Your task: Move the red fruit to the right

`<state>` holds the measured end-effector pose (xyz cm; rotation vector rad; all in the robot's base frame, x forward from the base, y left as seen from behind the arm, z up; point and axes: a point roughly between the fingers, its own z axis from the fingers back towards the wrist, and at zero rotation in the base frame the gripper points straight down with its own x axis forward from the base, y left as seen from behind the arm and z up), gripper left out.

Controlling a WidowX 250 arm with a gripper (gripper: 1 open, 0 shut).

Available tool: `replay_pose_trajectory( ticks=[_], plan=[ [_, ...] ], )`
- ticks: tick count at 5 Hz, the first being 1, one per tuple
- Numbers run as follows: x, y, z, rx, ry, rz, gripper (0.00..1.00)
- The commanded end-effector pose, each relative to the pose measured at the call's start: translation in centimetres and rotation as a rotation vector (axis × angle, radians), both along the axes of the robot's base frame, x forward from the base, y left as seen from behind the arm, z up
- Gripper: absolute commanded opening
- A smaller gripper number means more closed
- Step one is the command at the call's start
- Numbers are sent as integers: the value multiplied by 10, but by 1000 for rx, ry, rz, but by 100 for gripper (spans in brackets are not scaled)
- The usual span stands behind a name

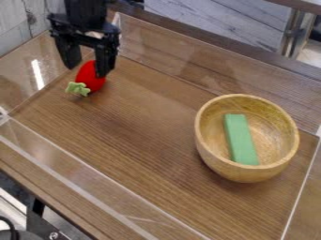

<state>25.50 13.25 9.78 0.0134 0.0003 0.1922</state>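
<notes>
The red fruit (88, 77) is a small strawberry lying on the wooden table at the left, its light green cap (78, 89) pointing toward the front left. My gripper (88, 62) hangs right over it, pointing down, with its two black fingers (109, 60) spread on either side of the fruit's upper part. The jaws are open and nothing is held. The fingers hide the top of the fruit.
A wooden bowl (211, 141) stands at the right with a flat green block (238, 138) inside. Clear plastic walls (75, 173) border the table, and a clear folded piece (36, 67) stands at the left edge.
</notes>
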Motion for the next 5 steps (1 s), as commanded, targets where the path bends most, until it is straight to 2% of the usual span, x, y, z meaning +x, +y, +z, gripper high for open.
replay_pose_trajectory(
  ticks=[1,2,3,5],
  plan=[
    [16,14,-7,23,-58,34,100],
    [32,44,-11,27,-64,40,100],
    [42,67,-17,24,-51,41,100],
    [47,66,-23,8,-25,1,100]
  ],
)
